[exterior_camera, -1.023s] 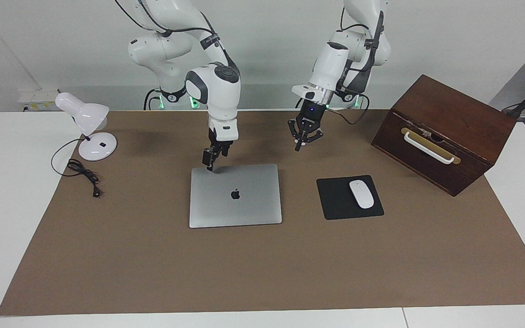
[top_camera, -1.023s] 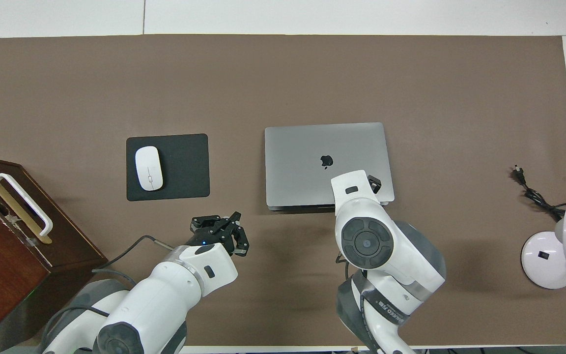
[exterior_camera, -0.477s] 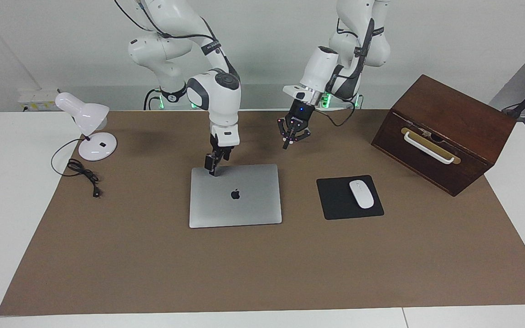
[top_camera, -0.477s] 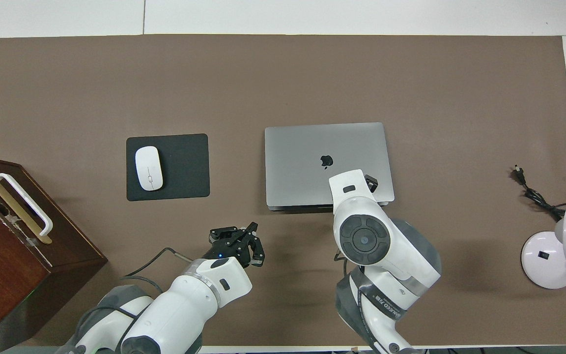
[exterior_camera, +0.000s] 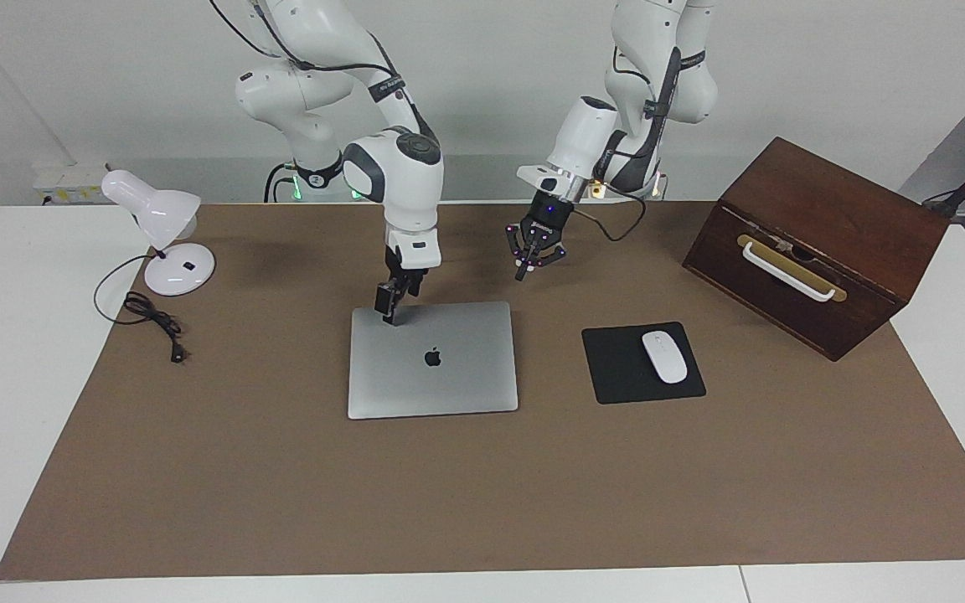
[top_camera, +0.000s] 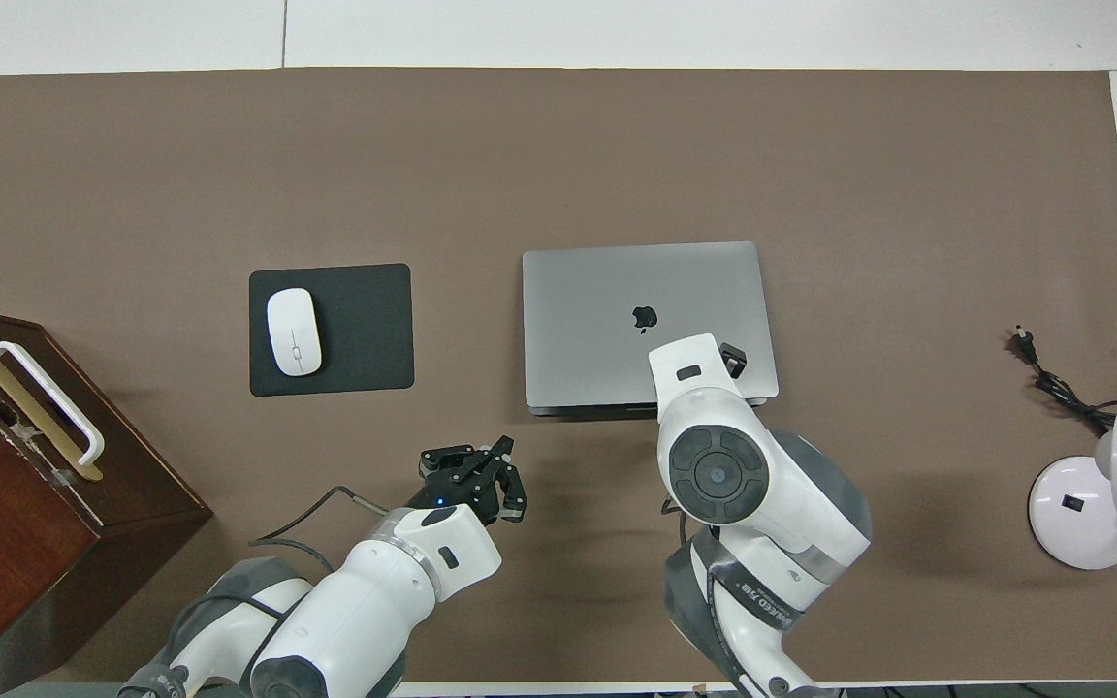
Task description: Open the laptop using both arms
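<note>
Facing view. I have one laptop lying closed and flat on the brown mat, about mid-table. The right gripper is down at the lid's corner nearest the robots, toward the right arm's end; I cannot tell whether its tip touches the lid, nor how its fingers stand. The left gripper hangs over bare mat, beside the laptop's edge nearest the robots and toward the left arm's end; its fingertips are together, holding nothing. Nothing stands between either gripper and the laptop. Around it I count one black mouse pad with one white mouse on it, beside the laptop toward the left arm's end; one brown wooden box with a white handle, tilted, farther along that end; and one white desk lamp with its black cord at the right arm's end. Two arms are in view.

Overhead view. The right arm's wrist covers part of the laptop's nearest edge, and the right gripper shows only as a dark tip over the lid. The left gripper is over open mat, nearer the robots than the laptop and well apart from the mouse pad. The counts match: one mouse, one box, one lamp.
</note>
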